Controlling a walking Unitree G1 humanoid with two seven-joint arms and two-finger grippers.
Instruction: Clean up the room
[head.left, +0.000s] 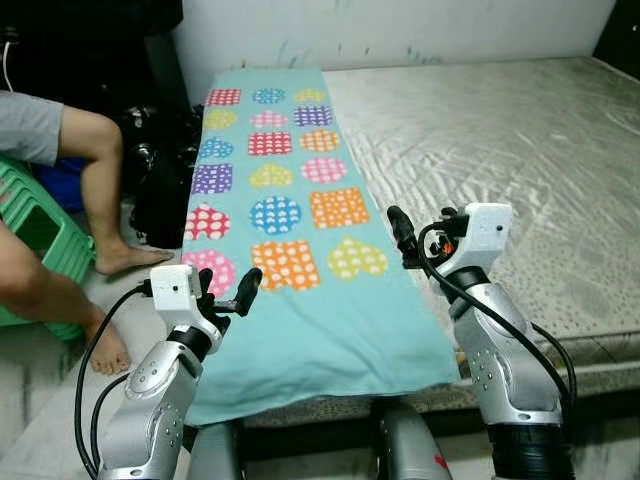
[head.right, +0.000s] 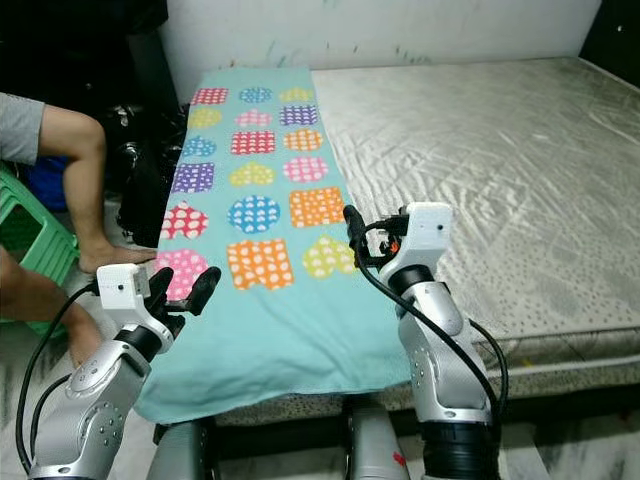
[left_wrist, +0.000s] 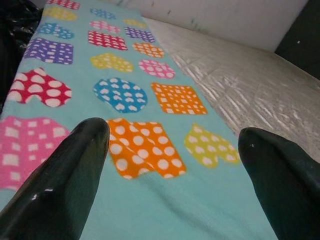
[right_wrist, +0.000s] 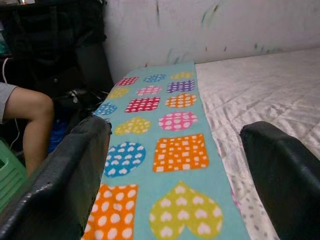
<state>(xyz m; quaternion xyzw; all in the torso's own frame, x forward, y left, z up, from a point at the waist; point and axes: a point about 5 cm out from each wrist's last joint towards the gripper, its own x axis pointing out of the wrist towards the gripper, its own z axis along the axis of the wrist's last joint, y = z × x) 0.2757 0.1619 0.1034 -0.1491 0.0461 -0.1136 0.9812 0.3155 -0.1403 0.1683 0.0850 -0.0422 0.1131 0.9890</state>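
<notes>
Teal patterned blanket is lying spread flat along the left side of the bed — fits either just-laid or awaiting folding. Left tool and right tool are hovering over its near end — fingers apart, gripping nothing.

Place: a bedroom in a home
Evidence: a bare mattress (12 to 3 o'clock) is overlaid with a patterned blanket; a green plastic stool is seen at 9 o'clock.
</notes>
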